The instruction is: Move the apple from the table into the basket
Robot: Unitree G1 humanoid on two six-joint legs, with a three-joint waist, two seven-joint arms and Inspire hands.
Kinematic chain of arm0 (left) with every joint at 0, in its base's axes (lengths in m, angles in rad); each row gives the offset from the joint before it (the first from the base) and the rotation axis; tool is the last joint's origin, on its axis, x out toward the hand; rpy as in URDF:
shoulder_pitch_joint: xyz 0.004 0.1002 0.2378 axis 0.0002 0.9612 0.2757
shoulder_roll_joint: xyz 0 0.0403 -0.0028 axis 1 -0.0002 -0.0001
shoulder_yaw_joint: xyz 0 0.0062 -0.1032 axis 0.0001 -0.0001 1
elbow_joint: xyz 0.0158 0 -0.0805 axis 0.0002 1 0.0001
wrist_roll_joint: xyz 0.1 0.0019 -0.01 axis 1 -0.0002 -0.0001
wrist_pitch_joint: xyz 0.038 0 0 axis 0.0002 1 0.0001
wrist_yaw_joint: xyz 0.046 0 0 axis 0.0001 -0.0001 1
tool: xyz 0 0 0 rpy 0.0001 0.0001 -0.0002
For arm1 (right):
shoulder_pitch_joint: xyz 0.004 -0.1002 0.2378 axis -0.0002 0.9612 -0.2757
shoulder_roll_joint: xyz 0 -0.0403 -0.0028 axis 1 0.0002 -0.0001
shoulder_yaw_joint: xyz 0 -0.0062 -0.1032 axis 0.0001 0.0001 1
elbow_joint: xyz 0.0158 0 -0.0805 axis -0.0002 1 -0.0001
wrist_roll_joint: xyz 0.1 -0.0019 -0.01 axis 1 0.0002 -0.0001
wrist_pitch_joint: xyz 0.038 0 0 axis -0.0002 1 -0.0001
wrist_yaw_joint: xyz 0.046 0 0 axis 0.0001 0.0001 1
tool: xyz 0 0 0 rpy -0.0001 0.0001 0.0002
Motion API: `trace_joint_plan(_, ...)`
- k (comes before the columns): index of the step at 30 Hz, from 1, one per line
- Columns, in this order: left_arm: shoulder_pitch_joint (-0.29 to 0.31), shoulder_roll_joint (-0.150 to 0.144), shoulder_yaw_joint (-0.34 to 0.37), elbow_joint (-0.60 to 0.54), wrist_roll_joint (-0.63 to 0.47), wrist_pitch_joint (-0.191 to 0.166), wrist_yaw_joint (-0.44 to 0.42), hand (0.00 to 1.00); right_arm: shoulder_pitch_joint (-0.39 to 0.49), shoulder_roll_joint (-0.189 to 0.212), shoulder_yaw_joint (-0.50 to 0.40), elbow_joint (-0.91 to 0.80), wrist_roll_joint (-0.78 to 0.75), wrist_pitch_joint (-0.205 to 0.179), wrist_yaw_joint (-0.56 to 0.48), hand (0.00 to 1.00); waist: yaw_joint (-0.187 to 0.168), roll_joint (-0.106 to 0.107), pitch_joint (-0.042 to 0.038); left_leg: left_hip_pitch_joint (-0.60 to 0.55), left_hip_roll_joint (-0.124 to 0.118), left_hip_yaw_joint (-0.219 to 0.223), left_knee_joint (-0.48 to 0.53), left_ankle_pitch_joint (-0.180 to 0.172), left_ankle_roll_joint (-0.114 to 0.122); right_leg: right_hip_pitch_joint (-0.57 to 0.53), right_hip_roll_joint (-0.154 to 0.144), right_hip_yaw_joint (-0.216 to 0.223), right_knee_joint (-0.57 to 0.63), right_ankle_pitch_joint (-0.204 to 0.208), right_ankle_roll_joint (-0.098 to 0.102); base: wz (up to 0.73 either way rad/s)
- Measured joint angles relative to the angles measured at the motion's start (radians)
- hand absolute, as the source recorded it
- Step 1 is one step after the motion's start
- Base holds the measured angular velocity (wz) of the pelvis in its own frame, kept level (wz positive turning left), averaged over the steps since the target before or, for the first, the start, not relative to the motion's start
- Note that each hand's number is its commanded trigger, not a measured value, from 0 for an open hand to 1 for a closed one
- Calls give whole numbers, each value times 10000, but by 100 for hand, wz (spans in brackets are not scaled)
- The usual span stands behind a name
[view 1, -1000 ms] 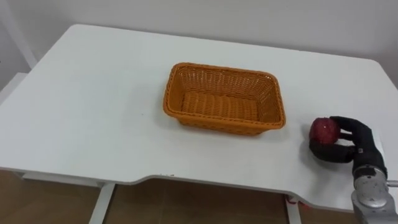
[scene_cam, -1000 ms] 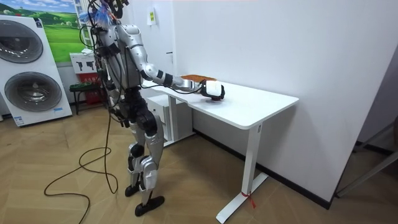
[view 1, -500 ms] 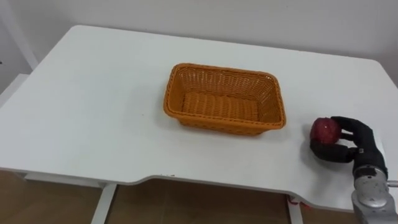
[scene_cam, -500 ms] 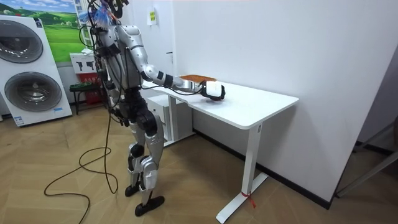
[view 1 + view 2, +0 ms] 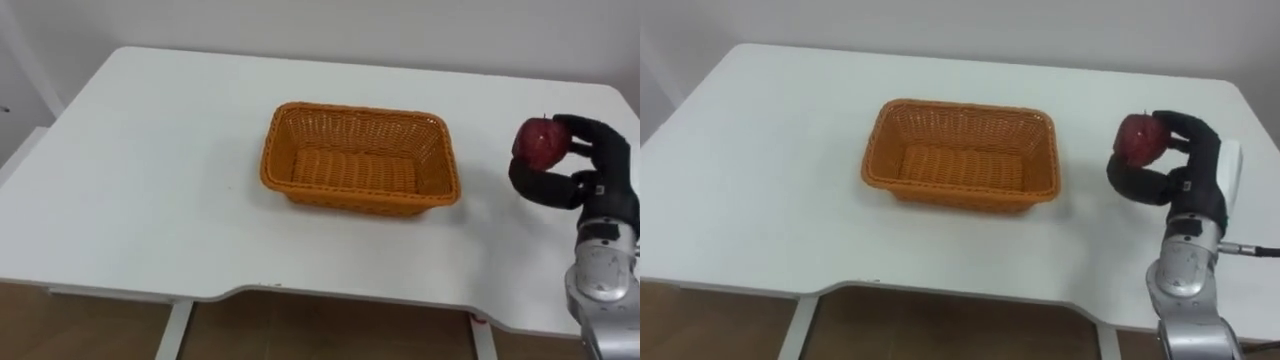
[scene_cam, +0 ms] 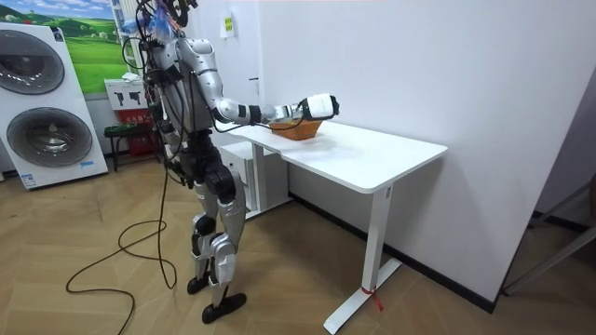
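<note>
Left eye view: I see my right hand (image 5: pixel 592 178) with fingers and thumb curled round the apple (image 5: pixel 540 143), held up clear of the tabletop (image 5: pixel 150 180), off to the right of the basket (image 5: pixel 355 205).

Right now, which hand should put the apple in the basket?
Right: the right hand grips the apple above the table, just right of the basket.
</note>
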Motion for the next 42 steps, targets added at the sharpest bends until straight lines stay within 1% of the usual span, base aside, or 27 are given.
trace_joint_plan(3,30,10,-26,-2,-10,-114,0,0,-1,-10,45,-718,-30,-124,-114,100,6,13,-12,-2,11,0,-45,0,-1,-29,9,-10,1,0,0,0)
trace_joint_plan(5,49,9,-60,-1,-2,-126,-5,0,3,-16,162,-1015,-118,-167,-170,100,-7,26,-33,-2,15,3,-46,0,-1,-33,11,-11,0,0,0,0)
trace_joint_plan(6,32,6,-106,3,-1,-127,-15,0,2,-19,263,-1199,-402,-167,-173,100,24,36,-48,-6,15,1,-59,0,-1,-51,11,-14,1,0,0,-3)
trace_joint_plan(7,43,-11,-115,13,6,-126,-18,0,16,-15,407,-1435,-589,-163,-154,100,26,50,-79,-14,18,14,-95,1,-3,-102,11,-1,7,0,-1,-4)
trace_joint_plan(8,47,-24,-115,16,6,-125,-18,0,21,-14,492,-1571,-687,-163,-138,100,25,57,-84,-13,20,23,-106,1,-4,-119,11,3,9,1,-1,-5)
trace_joint_plan(12,-71,-35,-239,317,-7,-105,-14,0,23,-15,1142,-2385,-1062,-142,206,100,49,41,-117,-1,19,20,-111,3,-6,-112,15,7,11,2,-2,0)
trace_joint_plan(13,-185,-35,-270,424,-15,-92,-13,0,24,-13,1324,-2544,-1199,-142,328,100,75,28,-122,4,19,8,-102,3,-6,-109,14,-5,9,3,-2,0)
trace_joint_plan(15,-231,-32,-366,440,-55,-94,-13,0,24,-12,1572,-2653,-1464,-145,514,100,117,17,-126,16,17,4,-94,4,-5,-95,11,-10,6,5,-2,0)
trace_joint_plan(17,-301,-34,-462,567,-57,-130,-14,0,26,-12,1687,-2654,-1627,-144,780,100,233,14,-116,13,15,3,-90,4,-5,-75,7,-4,6,5,-1,0)
trace_joint_plan(18,-383,-32,-526,629,-57,-131,-13,0,24,-13,1736,-2654,-1714,-144,931,58,284,10,-110,10,14,-18,-63,4,-5,-77,5,-14,7,5,-1,0)
trace_joint_plan(19,-465,-29,-606,638,-64,-133,-13,0,23,-24,1853,-2653,-1721,-144,1053,25,352,19,-94,3,16,-20,-52,4,-5,-79,4,-7,8,5,-1,0)
trace_joint_plan(20,-467,-31,-621,640,-69,-134,-15,0,24,-35,1933,-2653,-1721,-144,1112,0,386,24,-87,-1,19,-18,-53,4,-5,-79,6,-6,9,5,-1,0)
trace_joint_plan(21,-483,-31,-631,651,-69,-139,-17,0,25,-37,2032,-2650,-1724,-144,1313,0,425,26,-63,-26,26,-18,-51,4,-6,-79,9,-15,16,5,-2,0)
trace_joint_plan(22,-495,-29,-631,631,-29,-139,-18,0,27,-47,2123,-2651,-1711,-144,1487,0,451,25,-55,-48,31,-13,-53,4,-6,-107,15,-4,26,6,-2,0)
trace_joint_plan(26,-608,-27,-630,501,-5,-139,-107,0,25,-103,2363,-2657,-1761,-144,1965,0,546,-33,-59,-215,35,-9,-71,2,-9,-248,20,-4,38,16,-19,0)
trace_joint_plan(30,-623,-16,-644,495,9,-131,-111,0,25,-100,2579,-2926,-2094,-102,2239,0,589,-115,-82,-231,36,19,-126,3,-9,-285,27,8,13,16,-18,0)
trace_joint_plan(33,-636,-9,-642,445,10,-106,-115,0,25,-94,2758,-3283,-2405,-108,2353,0,550,-165,-114,-212,37,29,-117,5,-9,-299,26,1,7,18,-17,0)
trace_joint_plan(36,-697,-6,-642,389,-4,-125,-113,0,26,-92,2756,-3292,-2390,-105,2559,0,556,-198,-135,-144,32,24,-124,5,-9,-266,18,-13,-3,19,-16,0)
trace_joint_plan(39,-729,5,-642,386,-6,-136,-106,0,36,-91,2755,-3291,-2307,-105,2610,0,538,-188,-58,-48,29,21,-170,5,-9,-168,17,-7,-61,19,-15,0)
trace_joint_plan(41,-757,31,-642,380,-6,-155,-104,0,35,-92,2744,-3291,-2276,-109,2607,0,519,-233,-54,-85,27,22,-165,5,-9,-154,18,-9,-158,20,-14,0)
trace_joint_plan(42,-774,39,-642,380,-23,-175,-104,0,36,-92,2743,-3290,-2270,-109,2607,0,496,-225,-27,-98,34,21,-135,4,-9,-146,19,-31,-156,21,-14,0)
